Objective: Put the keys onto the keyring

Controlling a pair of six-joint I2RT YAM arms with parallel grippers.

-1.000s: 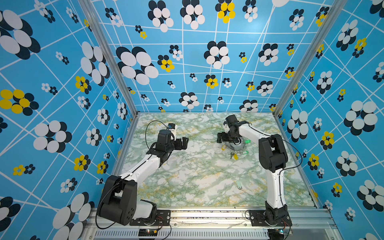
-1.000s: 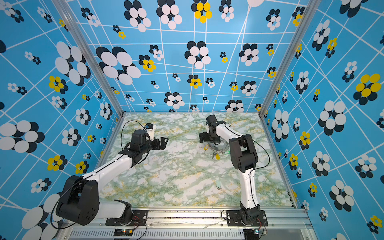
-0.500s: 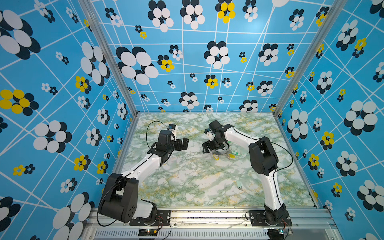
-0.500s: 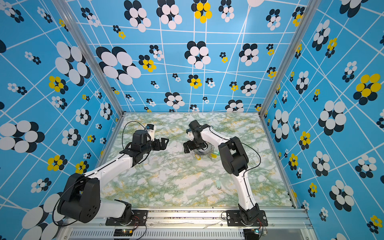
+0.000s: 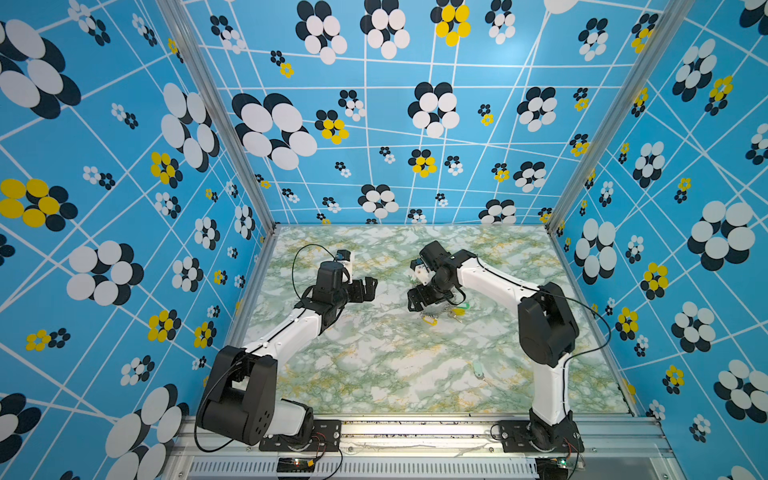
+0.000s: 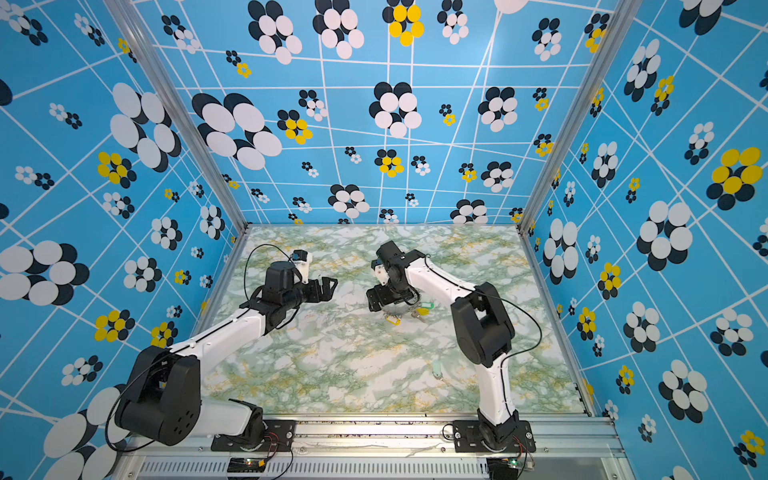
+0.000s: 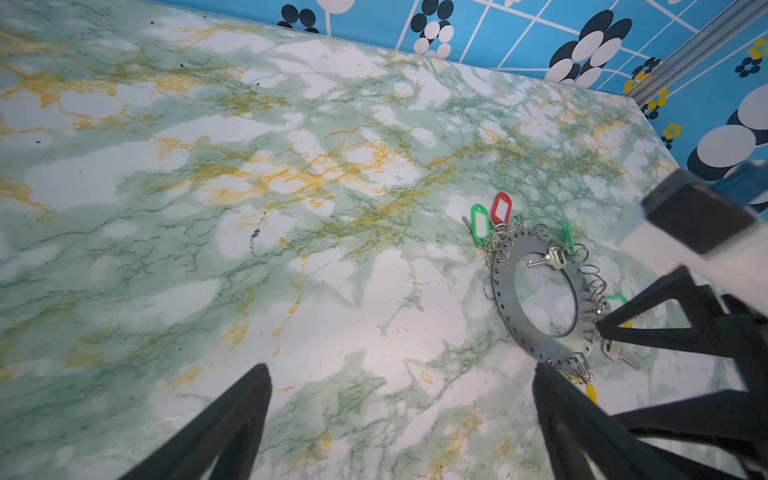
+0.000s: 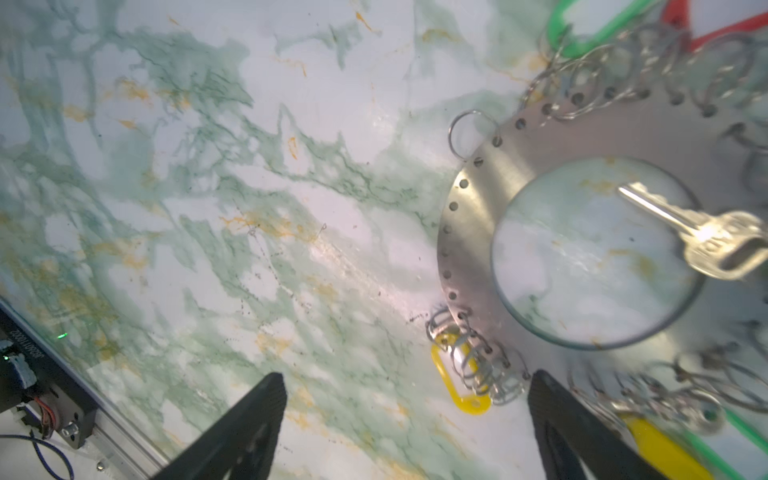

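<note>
My left claw (image 5: 369, 287) hangs above the bare worktop (image 5: 374, 361) left of centre. Its jaws are wide with nothing between them, and it points toward the middle. It is well apart from the keyring.

Right of it, across a gap of bare marble, my right claw (image 5: 417, 301) is low over the near-left edge of the keyring (image 7: 505, 291). Its wrist view shows the jaws spread wide and empty. One finger (image 8: 552, 415) is just beside the wire loops on the rim; I cannot tell if it touches them.

The keyring lies flat on the worktop, right of centre and toward the back, partly hidden under my right arm in both top views. Around it are the keys:
- A green tag (image 7: 480, 224) and a red tag (image 7: 500, 208) lie side by side at its far-left rim, among the loops.
- A bare key (image 8: 706, 241) rests with its head on the disc and its blade pointing over the central hole.
- A yellow tag (image 8: 461, 390) sits at the rim among a cluster of loops, between my right claw's fingers.
- A second yellow tag (image 8: 660, 449) lies further round, blurred, beside that finger.

Furthest right and nearer the front, a mint key (image 5: 478, 369) lies alone, well apart from the keyring.
</note>
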